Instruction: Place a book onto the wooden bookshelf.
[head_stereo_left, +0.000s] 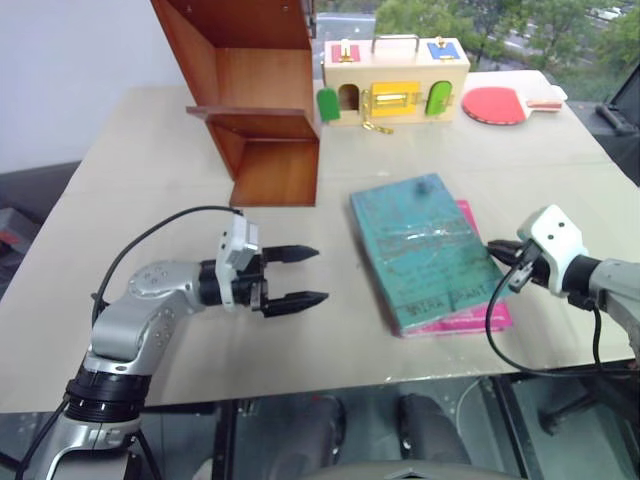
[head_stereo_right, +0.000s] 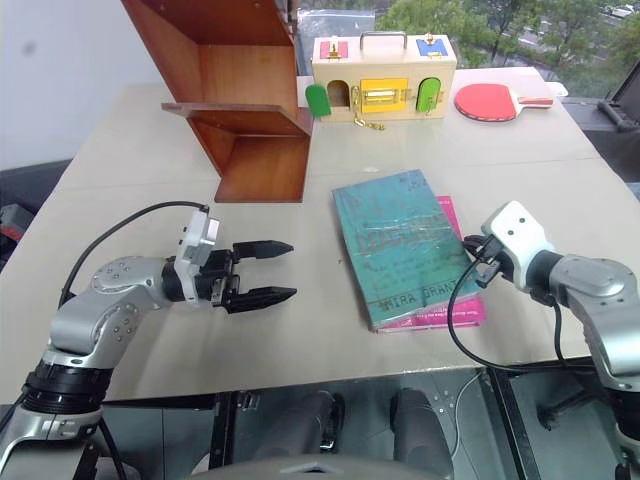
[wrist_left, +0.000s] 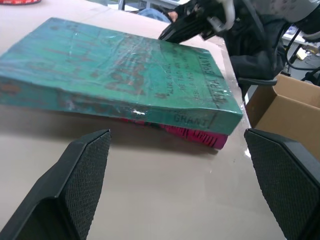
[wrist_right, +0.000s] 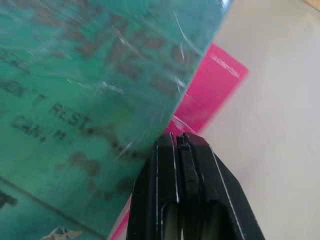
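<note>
The teal book (head_stereo_left: 420, 250) lies flat on the table on top of a smaller pink book (head_stereo_left: 478, 312), right of centre. The wooden bookshelf (head_stereo_left: 262, 100) stands at the back left, its open shelves facing the front. My left gripper (head_stereo_left: 320, 275) hovers level to the left of the book, open, its fingers (wrist_left: 85, 175) pointing at the book's spine (wrist_left: 150, 112) with a gap of bare table between. My right gripper (head_stereo_left: 492, 248) is shut with nothing in it; its fingertips (wrist_right: 180, 142) sit at the teal book's right edge, over the pink cover (wrist_right: 210, 90).
A pale wooden box (head_stereo_left: 395, 80) with coloured doors stands behind the books, next to the shelf. A red table-tennis paddle (head_stereo_left: 495, 103) lies at the back right. A cardboard box (wrist_left: 285, 105) sits beyond the table's front edge. The table front (head_stereo_left: 330, 375) is near my arms.
</note>
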